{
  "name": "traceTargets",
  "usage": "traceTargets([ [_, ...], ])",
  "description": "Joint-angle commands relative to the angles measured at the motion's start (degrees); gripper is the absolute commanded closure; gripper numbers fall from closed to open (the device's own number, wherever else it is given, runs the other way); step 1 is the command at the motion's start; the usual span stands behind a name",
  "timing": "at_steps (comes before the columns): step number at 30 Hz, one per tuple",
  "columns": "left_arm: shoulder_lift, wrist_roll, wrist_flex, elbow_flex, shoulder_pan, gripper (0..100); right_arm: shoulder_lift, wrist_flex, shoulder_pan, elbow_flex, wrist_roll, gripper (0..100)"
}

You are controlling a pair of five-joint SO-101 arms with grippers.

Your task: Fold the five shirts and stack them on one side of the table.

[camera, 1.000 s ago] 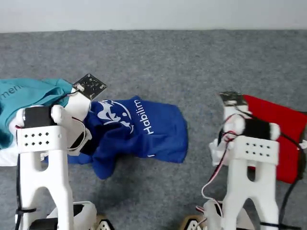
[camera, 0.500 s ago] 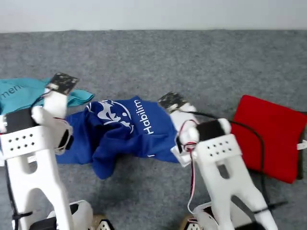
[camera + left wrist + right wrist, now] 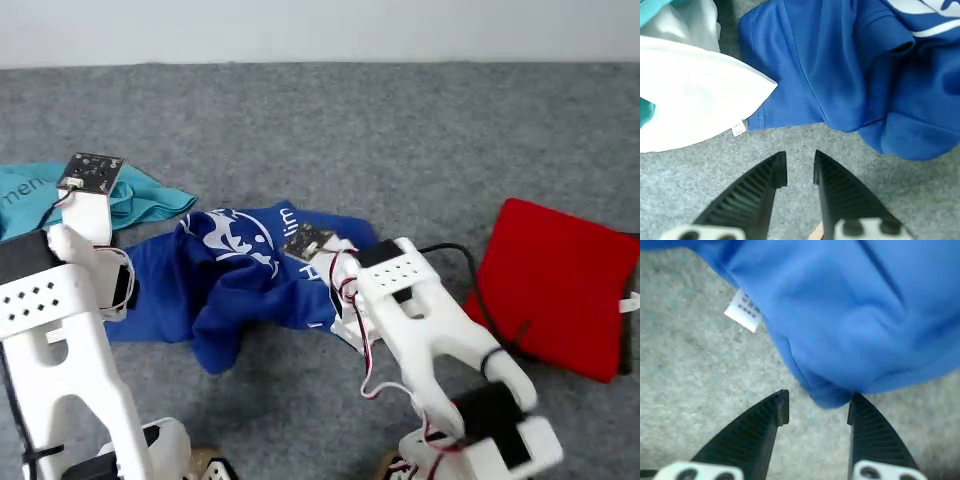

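Crumpled blue shirt [image 3: 270, 270] lies mid-table; red shirt [image 3: 560, 280] sits folded on right arm's side. At hem, right gripper [image 3: 818, 405] is half open, fold tip just between jaws, unpinched. Nearby, left gripper [image 3: 799, 160] is slightly parted and empty over bare table [image 3: 685, 190], beside blue edge and white shirt [image 3: 690, 95].

Advice:
- Right drops lower, bites hem only.
- Left takes blue edge, avoids white cloth.
- Both pull apart evenly, flatten before folding.
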Motion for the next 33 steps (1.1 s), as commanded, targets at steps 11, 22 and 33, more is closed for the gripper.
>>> traceTargets([
  [11, -1.0, 1.1, 1.4, -2.3, -0.3, 91, 7.4, -7.5, 1.3, -0.8, 1.9, 92.0],
  [22, -1.0, 0.8, 1.4, -2.3, -0.2, 91, 3.6, 15.8, 10.2, -25.4, 1.9, 98.9],
  [33, -0.7, 0.7, 1.5, -2.3, 12.8, 91, -1.5, 29.8, 21.9, -58.3, 7.4, 98.9],
])
